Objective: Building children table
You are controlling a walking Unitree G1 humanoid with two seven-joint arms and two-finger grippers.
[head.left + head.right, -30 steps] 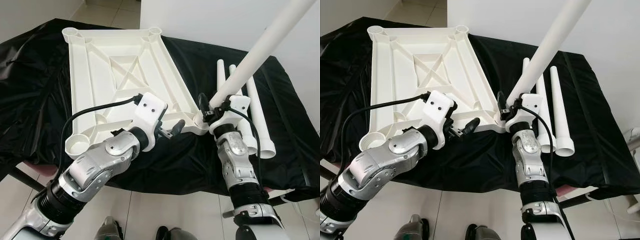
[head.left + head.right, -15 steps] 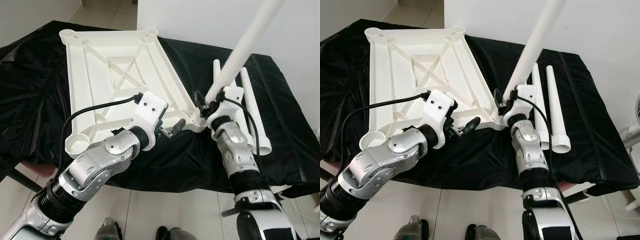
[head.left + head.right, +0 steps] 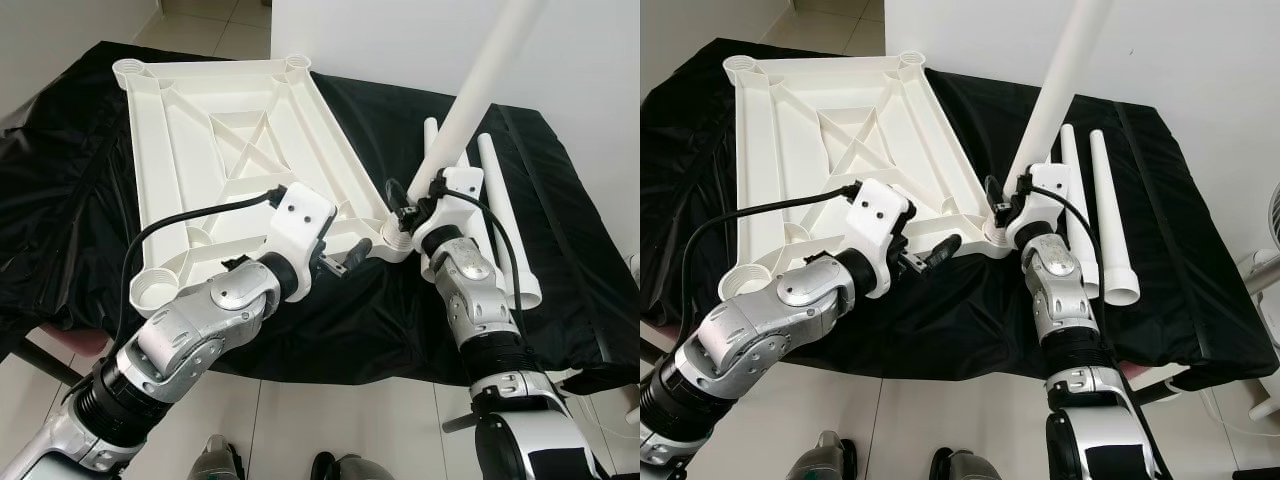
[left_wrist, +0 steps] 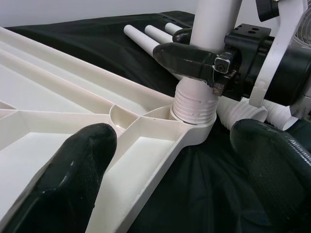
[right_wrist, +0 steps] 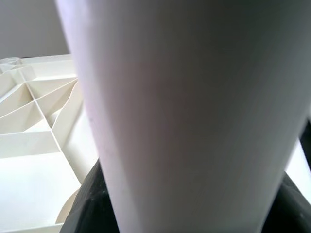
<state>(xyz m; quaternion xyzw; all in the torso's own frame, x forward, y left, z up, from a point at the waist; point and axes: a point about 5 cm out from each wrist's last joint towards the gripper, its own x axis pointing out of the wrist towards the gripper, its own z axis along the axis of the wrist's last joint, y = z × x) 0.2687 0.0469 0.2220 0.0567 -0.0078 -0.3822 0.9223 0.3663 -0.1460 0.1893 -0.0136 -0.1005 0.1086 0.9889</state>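
The white tabletop (image 3: 230, 150) lies underside up on the black cloth (image 3: 60, 180). My right gripper (image 3: 415, 205) is shut on a long white leg (image 3: 480, 90), low on its shaft. The leg's threaded end (image 4: 196, 104) sits in the near right corner socket, and the leg leans up and to the right. My left gripper (image 3: 345, 262) is open just left of that corner. Its two fingers (image 4: 73, 174) stand wide apart on either side of the tabletop's near rim. The right wrist view shows the leg (image 5: 184, 111) close up.
Three spare white legs (image 3: 1105, 210) lie side by side on the cloth, right of the held leg. Open sockets sit at the near left corner (image 3: 152, 290) and both far corners (image 3: 130, 68). The table's front edge drops to a tiled floor (image 3: 330, 420). A white wall (image 3: 400, 40) stands behind.
The held leg has swung from a strong rightward lean to a steeper, more upright angle, its lower end staying at the corner socket. The left gripper has stayed put.
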